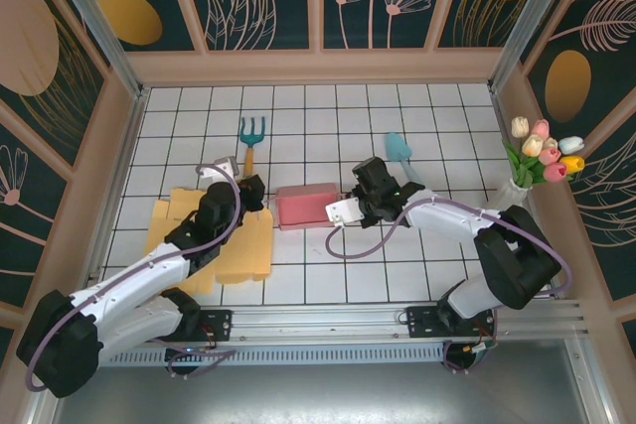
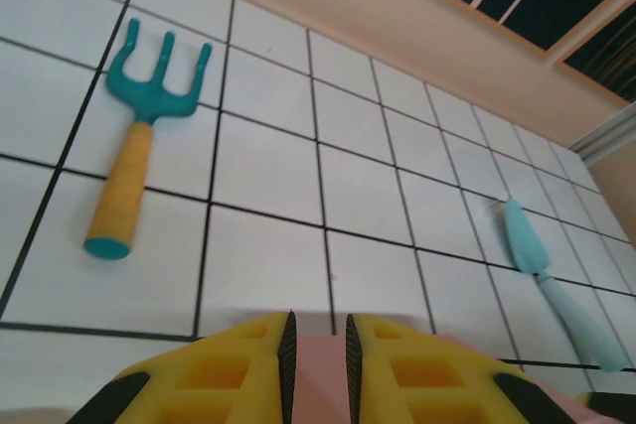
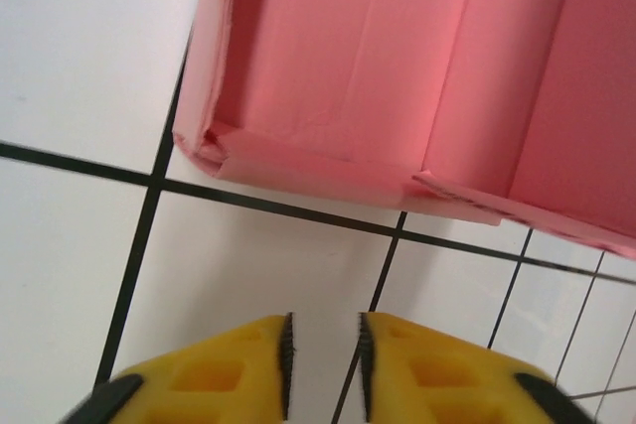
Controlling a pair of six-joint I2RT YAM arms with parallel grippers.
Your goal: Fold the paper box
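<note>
We find the pink paper box (image 1: pixel 308 206) lying open-topped at the centre of the tiled worktop (image 1: pixel 427 116). The left gripper (image 1: pixel 256 194) sits at its 9 o'clock end, jaws a narrow slit apart with pink showing between; they are well above it, not pinching it. The right gripper (image 1: pixel 343 209) sits at its 3 o'clock end, jaws slightly parted on nothing, the box just beyond them.

Pink paper box (image 1: pixel 306 205) mid-table; walls upright; top open
</note>
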